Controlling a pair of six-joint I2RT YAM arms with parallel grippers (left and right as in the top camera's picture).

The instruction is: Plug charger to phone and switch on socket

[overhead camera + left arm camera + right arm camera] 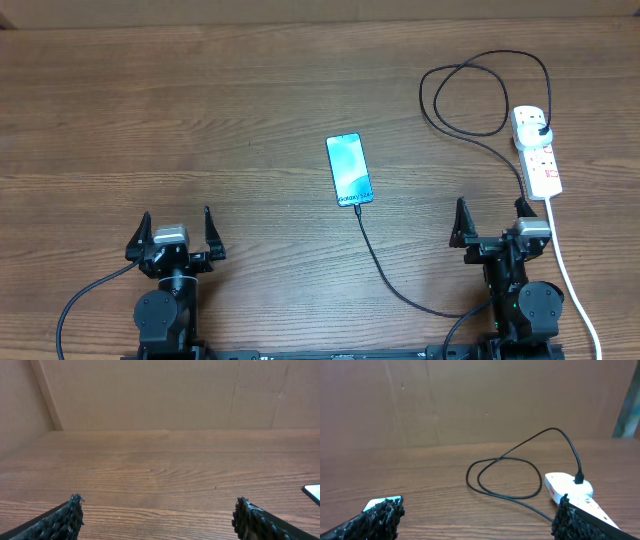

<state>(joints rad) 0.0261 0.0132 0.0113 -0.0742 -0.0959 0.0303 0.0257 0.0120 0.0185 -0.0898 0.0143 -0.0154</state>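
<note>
The phone (349,169) lies face up mid-table with a lit blue-teal screen. The charger cable (400,280) runs from the phone's near end, curves toward the right arm, loops at the far right (480,95) and ends in a black plug (541,131) seated in the white socket strip (537,150). My left gripper (177,228) is open and empty at the near left. My right gripper (493,222) is open and empty, just in front of the strip. The right wrist view shows the cable loop (505,476), the strip (567,487) and a phone corner (382,502).
The strip's thick white cord (570,280) runs down the right side past the right arm. A brown wall stands behind the wooden table (160,465). A phone corner (314,491) shows at the right edge of the left wrist view.
</note>
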